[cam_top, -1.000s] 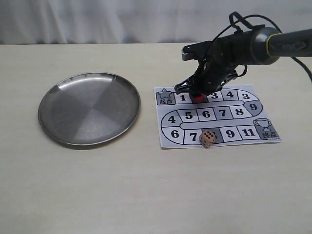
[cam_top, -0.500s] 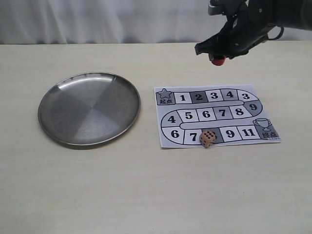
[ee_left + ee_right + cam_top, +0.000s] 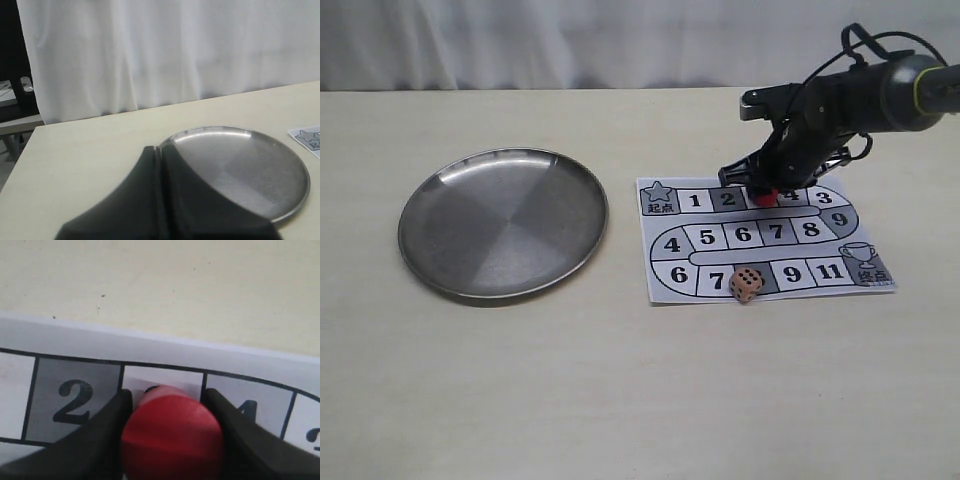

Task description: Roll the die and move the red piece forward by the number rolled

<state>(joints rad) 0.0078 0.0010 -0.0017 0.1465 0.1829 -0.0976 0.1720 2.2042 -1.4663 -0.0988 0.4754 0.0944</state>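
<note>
The red piece [image 3: 766, 195] is between the fingers of my right gripper [image 3: 766, 193], low over the top row of the paper game board [image 3: 660, 282]. In the right wrist view the red piece [image 3: 171, 435] covers the square between 2 and 4, with both dark fingers [image 3: 102, 432] pressed to its sides. The tan die [image 3: 747, 284] rests on the board's bottom row between 7 and 9, several black pips showing on top. My left gripper [image 3: 160, 152] is shut and empty, well above the table and short of the metal plate [image 3: 280, 175]; it does not show in the exterior view.
A round steel plate [image 3: 503, 223] lies left of the board. The right arm [image 3: 880, 95] reaches in from the right edge. A white curtain hangs behind the tan table [image 3: 620, 400].
The right gripper lifted the red piece off square 2, carried it up and to the right, then came back down over the square after 2. The die and left gripper have not moved.
</note>
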